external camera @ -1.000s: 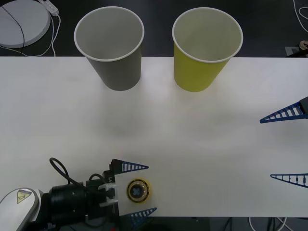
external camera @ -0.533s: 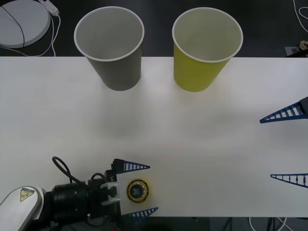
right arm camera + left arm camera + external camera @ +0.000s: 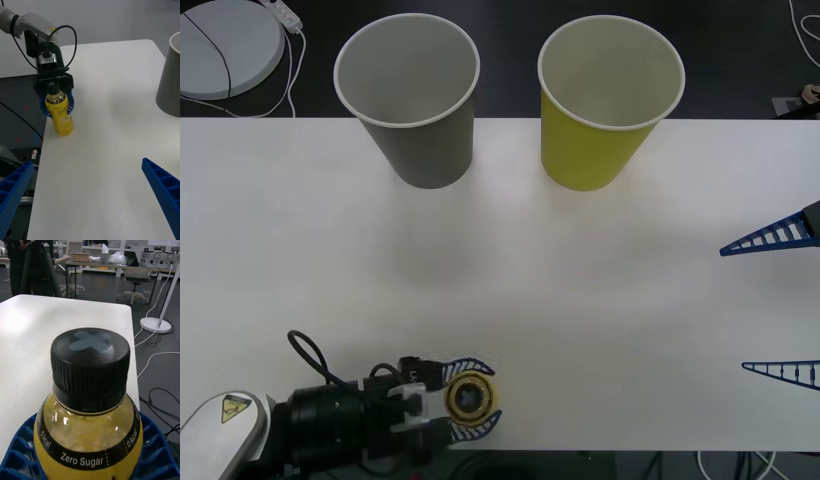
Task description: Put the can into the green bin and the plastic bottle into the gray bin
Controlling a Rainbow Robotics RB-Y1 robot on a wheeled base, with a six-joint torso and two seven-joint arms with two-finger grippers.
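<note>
Left gripper (image 3: 471, 398) — ribbed blue fingers clamped around plastic bottle (image 3: 470, 399), upright at table (image 3: 580, 290) near edge. Right gripper (image 3: 778, 305) spread open, well apart. Tapered gray bin (image 3: 412, 95), green bin (image 3: 606, 98) — far side.

dark floor (image 3: 112, 296) (cables), office chair (image 3: 132, 285) — desks

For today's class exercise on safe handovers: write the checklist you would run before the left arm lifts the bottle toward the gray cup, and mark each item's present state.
1. Left gripper fingers closed around the plastic bottle: ok.
2. Bottle upright, dark cap on: ok.
3. Gray bin upright, mouth open: ok.
4. Green bin stands apart from the gray one: ok.
5. Right gripper open, parked at the table's right edge, off the path: ok.
6. Grip firm enough to lift: cannot tell.
</note>
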